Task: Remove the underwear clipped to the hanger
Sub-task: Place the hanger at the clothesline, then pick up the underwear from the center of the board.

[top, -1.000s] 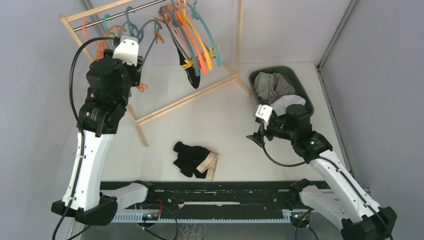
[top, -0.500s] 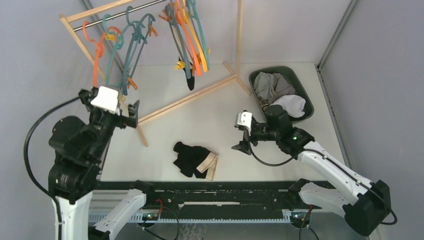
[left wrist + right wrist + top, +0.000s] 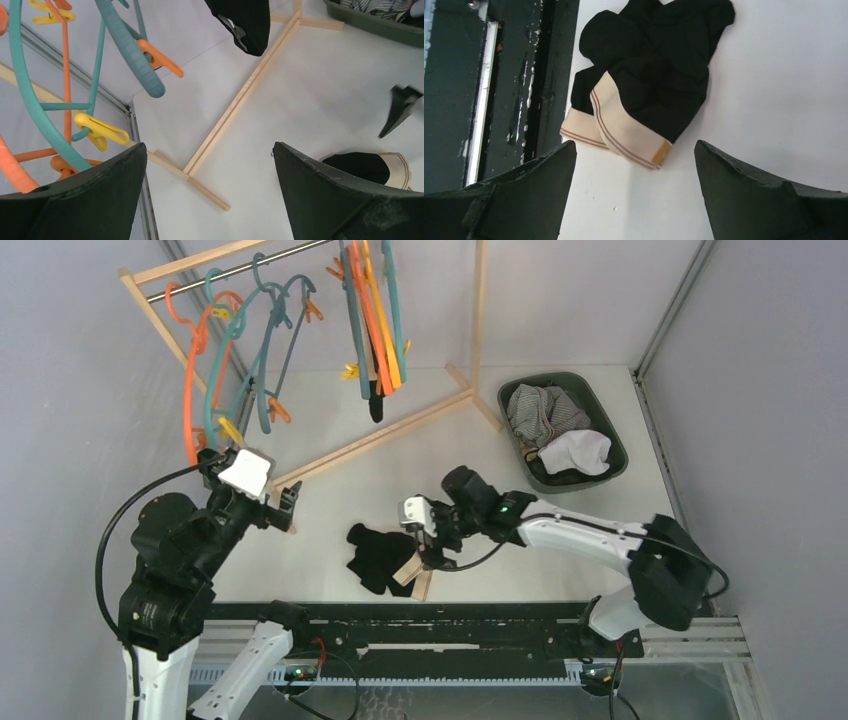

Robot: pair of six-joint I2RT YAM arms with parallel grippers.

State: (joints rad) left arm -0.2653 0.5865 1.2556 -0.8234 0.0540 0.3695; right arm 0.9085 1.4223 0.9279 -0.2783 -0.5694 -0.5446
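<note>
White tabletop (image 3: 450,470) carries a wooden clothes rack (image 3: 380,432) hung with teal, orange and yellow plastic hangers (image 3: 375,310). One black pair of briefs (image 3: 375,403) dangles from those hangers at the back. Another black pair with a cream striped waistband (image 3: 649,85) lies crumpled near the front edge, directly beneath the right gripper (image 3: 635,145), whose jaws stand wide and empty. Beside the rack's foot hovers the left gripper (image 3: 207,150), jaws likewise spread wide, holding nothing.

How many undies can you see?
3: black undies on the table, a dark pair clipped among the hangers, a white pair in the green basket. More may hide there.
</note>
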